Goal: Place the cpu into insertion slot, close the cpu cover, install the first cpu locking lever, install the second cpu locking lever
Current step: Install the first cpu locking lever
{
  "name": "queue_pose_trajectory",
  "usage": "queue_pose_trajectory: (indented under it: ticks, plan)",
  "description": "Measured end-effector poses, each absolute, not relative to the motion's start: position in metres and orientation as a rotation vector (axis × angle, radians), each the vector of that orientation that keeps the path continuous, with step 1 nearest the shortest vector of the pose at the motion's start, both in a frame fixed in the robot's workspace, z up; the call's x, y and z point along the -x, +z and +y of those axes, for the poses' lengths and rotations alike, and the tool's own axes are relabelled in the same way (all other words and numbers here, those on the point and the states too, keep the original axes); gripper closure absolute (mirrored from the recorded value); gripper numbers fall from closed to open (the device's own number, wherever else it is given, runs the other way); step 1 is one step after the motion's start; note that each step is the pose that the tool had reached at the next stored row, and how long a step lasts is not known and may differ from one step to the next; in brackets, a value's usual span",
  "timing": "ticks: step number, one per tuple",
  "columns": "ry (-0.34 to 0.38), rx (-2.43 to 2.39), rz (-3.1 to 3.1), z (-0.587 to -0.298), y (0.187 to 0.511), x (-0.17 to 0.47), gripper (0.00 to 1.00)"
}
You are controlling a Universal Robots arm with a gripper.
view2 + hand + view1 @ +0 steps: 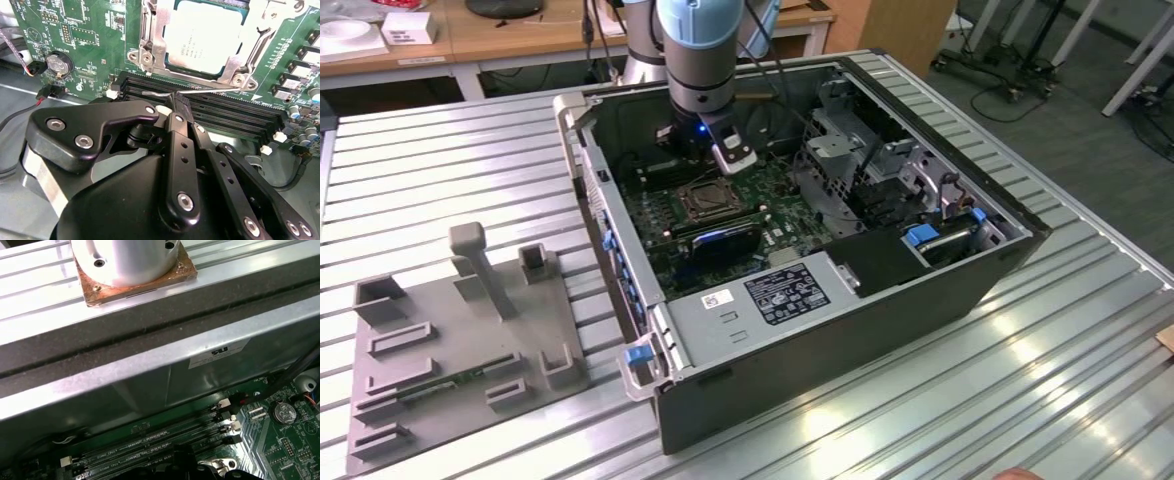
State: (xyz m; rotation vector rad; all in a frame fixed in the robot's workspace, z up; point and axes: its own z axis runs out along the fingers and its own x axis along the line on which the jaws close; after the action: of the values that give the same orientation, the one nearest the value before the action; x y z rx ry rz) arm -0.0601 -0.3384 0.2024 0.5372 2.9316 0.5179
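Gripper (176, 101), pinched narrow, tip against a locking lever (210, 90); cpu (202, 37) lies seated under the closed cpu cover (152, 47), at the gripper's six o'clock in the exterior view. Lever-latching step, likely; needs steady downward pressure.

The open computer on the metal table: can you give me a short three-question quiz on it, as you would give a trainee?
1. True or false: the tan-silver square chip sits inside the silvery metal frame plate on the green circuit board.
2. In the second wrist view, what is the tip of the black pincer nearest to?
A. the thin silvery wire lever
B. a round coin battery
C. a blue latch
3. Fill in: the grey plastic fixture tray lies on the exterior view's ____ of the black open computer case.

Key: 1 true; 2 A; 3 left.
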Motion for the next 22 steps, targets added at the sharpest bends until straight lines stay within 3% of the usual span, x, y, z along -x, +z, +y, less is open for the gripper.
queue_pose_trajectory:
  ticks: [22]
  plan:
    - [0.518,-0.537,2.932,-0.3379,0.1974,0.0593,0.89]
